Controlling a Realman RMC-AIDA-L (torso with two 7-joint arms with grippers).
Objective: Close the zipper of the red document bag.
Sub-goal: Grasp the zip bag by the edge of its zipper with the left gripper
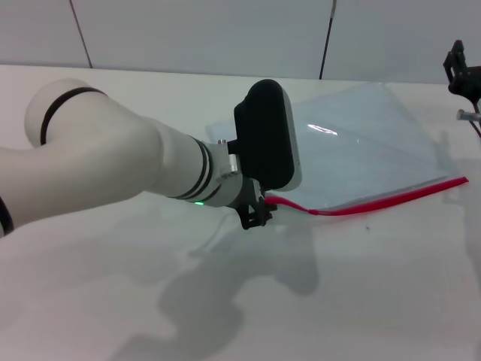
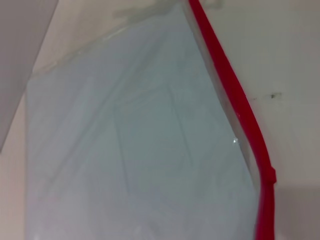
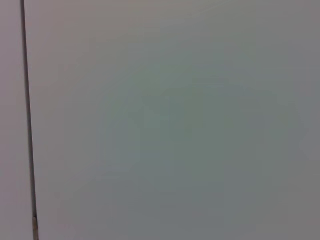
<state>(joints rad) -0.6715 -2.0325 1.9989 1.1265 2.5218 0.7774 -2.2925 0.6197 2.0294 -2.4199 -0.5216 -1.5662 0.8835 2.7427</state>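
The red document bag (image 1: 361, 150) lies flat on the white table, right of centre in the head view; it is a pale translucent pouch. Its zipper (image 1: 376, 203) is the bright red strip along the bag's near edge. My left gripper (image 1: 255, 212) is down at the left end of that strip, touching or just beside it, half hidden behind the black wrist housing. The left wrist view looks close onto the bag (image 2: 135, 150) and the zipper (image 2: 235, 95), with a small bump on the strip. My right gripper (image 1: 462, 68) hangs raised at the far right edge, away from the bag.
The white table (image 1: 361, 301) stretches in front of the bag, with my left arm's shadow on it. A pale panelled wall (image 1: 225, 34) with dark seams stands behind. The right wrist view holds only that wall (image 3: 175, 125) and one seam.
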